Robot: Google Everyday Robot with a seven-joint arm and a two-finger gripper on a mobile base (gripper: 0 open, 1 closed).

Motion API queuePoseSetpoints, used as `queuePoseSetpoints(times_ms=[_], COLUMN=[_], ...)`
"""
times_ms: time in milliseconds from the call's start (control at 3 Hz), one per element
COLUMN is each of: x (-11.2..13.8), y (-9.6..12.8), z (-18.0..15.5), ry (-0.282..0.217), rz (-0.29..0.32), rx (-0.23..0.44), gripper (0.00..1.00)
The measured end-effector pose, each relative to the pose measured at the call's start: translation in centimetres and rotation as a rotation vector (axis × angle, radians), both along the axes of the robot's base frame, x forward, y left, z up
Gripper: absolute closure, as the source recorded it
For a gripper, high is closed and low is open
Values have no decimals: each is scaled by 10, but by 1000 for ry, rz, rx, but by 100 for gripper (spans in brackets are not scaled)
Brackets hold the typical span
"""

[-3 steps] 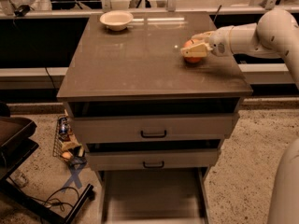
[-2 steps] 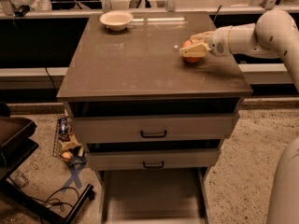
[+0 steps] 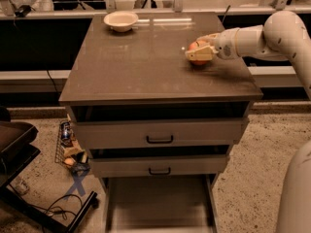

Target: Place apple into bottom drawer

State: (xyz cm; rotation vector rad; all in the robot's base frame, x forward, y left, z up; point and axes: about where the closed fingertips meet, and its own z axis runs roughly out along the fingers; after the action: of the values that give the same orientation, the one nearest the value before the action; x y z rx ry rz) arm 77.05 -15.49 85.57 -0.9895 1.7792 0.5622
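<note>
The red-orange apple (image 3: 194, 47) rests on the brown cabinet top (image 3: 146, 57) near its right edge. My gripper (image 3: 201, 46) reaches in from the right, low over the top, with one finger in front of the apple and one behind it, open around it. The bottom drawer (image 3: 158, 203) is pulled out at the foot of the cabinet, and its pale floor shows bare. The two drawers above it, with black handles, are slightly ajar.
A white bowl (image 3: 121, 20) stands at the back left of the cabinet top. A black cart (image 3: 19, 149) and cables sit at the lower left, with small clutter (image 3: 70, 152) on the floor beside the cabinet. A counter rail runs behind.
</note>
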Motion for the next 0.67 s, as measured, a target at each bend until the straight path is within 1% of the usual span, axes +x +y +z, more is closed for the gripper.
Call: queuePoseSetpoints(times_ms=[333, 667], x=[-1, -4], y=[11, 8], z=[-9, -10], ry=[41, 48], rz=[33, 39], rx=[-6, -12], gripper=[0, 0])
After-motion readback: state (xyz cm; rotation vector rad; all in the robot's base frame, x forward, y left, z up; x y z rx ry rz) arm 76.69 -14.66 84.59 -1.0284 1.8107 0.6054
